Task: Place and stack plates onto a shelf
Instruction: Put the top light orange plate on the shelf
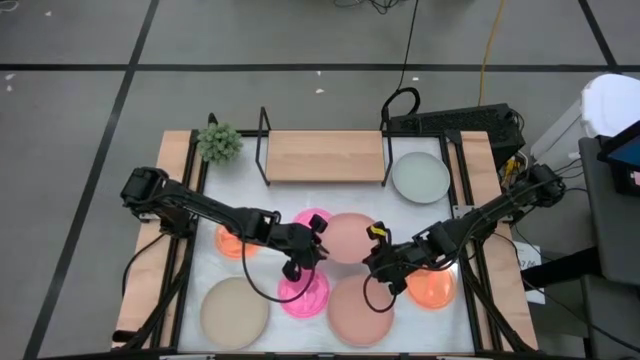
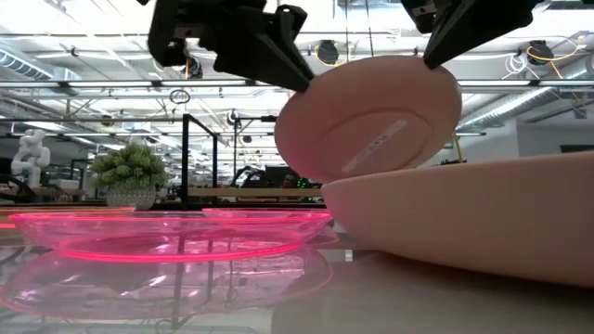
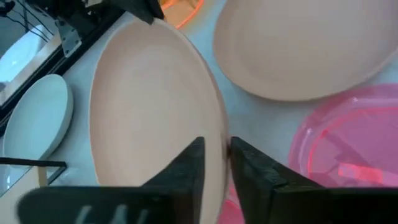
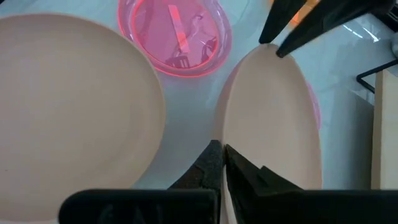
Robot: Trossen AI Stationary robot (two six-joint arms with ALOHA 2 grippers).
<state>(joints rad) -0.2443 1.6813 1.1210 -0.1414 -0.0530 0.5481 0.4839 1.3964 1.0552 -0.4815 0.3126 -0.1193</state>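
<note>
A dusty pink plate (image 1: 348,237) sits at the table's middle, tilted up with its underside (image 2: 371,121) toward the near edge. My left gripper (image 1: 320,246) is opening around its left rim, and my right gripper (image 1: 375,250) is shut on its right rim. The shelf (image 1: 325,157) stands bare at the far edge, a light-wood board on a black wire frame. Flat on the table lie a pale grey plate (image 1: 420,177), a beige plate (image 1: 235,312), a second dusty pink plate (image 1: 360,308), two hot pink plates (image 1: 303,292) (image 1: 313,217) and two orange plates (image 1: 430,288) (image 1: 233,241). My left gripper's two fingers are parting around the plate's left rim (image 3: 219,144), one on the upper face and one on the underside, slanting down from the table's left. The plate is tilted. Its lower edge is hidden behind the near plate in the low view. My right gripper pinches the opposite, right rim (image 4: 221,138) between its two fingers, one on each face, slanting down from the table's right. The plate (image 4: 273,118) stands tilted between the two grippers.
A small potted plant (image 1: 218,142) stands left of the shelf. The shelf's black upright ends (image 1: 264,135) rise at both sides of the board. Cables and a dark box (image 1: 455,122) lie behind the far right corner. Wooden strips (image 1: 145,240) border the white tabletop.
</note>
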